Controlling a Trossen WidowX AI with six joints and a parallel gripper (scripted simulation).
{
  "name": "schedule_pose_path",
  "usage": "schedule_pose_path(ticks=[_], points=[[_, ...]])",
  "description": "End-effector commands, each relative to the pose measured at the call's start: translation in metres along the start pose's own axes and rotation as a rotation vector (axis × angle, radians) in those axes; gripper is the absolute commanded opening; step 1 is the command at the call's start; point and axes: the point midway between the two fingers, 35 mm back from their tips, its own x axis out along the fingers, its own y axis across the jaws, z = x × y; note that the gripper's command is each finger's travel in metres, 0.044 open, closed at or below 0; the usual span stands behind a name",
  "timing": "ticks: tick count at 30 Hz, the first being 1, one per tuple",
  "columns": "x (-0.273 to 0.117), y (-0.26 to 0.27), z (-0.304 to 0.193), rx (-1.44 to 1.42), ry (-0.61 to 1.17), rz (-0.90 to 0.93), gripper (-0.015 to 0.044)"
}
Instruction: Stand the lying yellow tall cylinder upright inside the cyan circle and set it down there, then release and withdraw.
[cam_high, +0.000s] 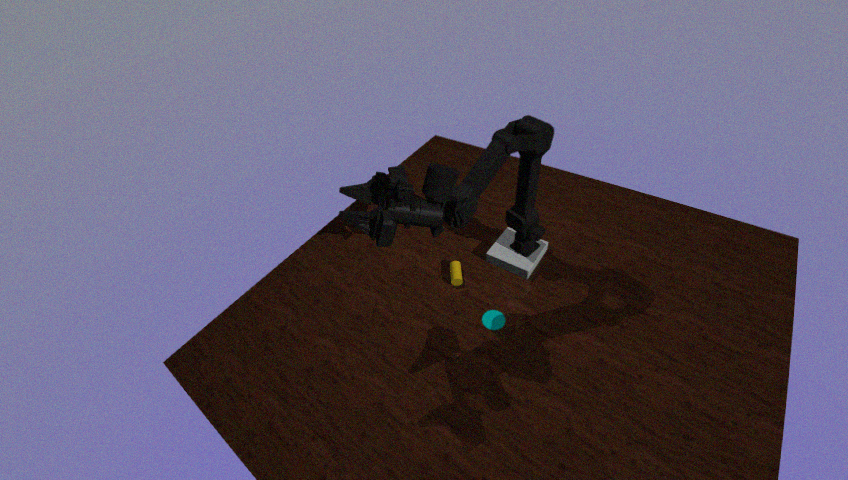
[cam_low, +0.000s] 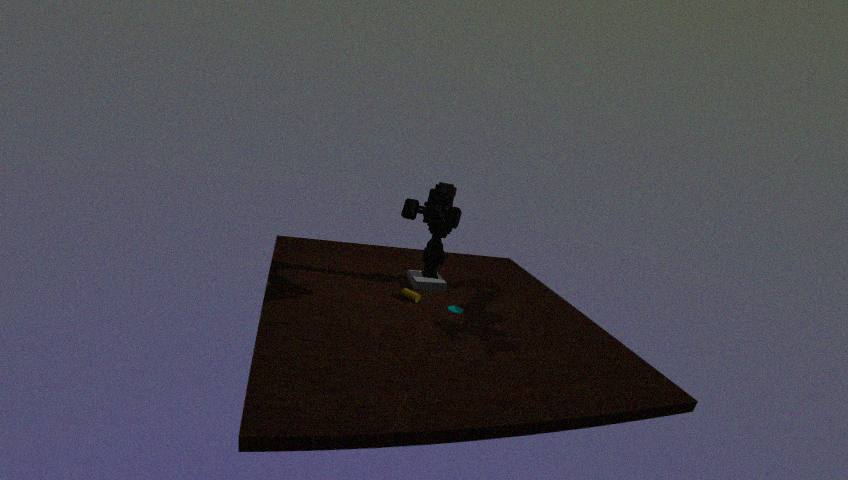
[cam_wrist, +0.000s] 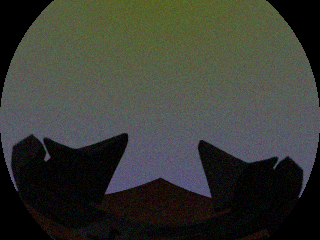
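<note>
Yellow tall cylinder lying on bench, outside cyan circle; fingers spread, empty; everything left.

Colours: cylinder plain yellow, no markings. Circle flat cyan/teal. Desk dark reddish-brown with wood grain streaks, darker shadow patches on it. Arm matte black all over; hand same black, reads as a dark silhouette in the wrist view. Base plate light grey. Backdrop fades from olive-green up top to blue-violet lower down.
</note>
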Motion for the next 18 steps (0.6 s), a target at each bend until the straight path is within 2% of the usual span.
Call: schedule_pose_path(ticks=[1,4,11,18], points=[[0.000,0.000,-0.001,-0.007,0.007,0.002,0.0374],[0.002,0.002,-0.020,-0.109,0.107,0.029,0.0309],[-0.009,0.001,-0.077,-0.393,0.408,0.144,0.0309],[-0.042,-0.009,-0.126,-0.638,0.706,0.311,0.0309]])
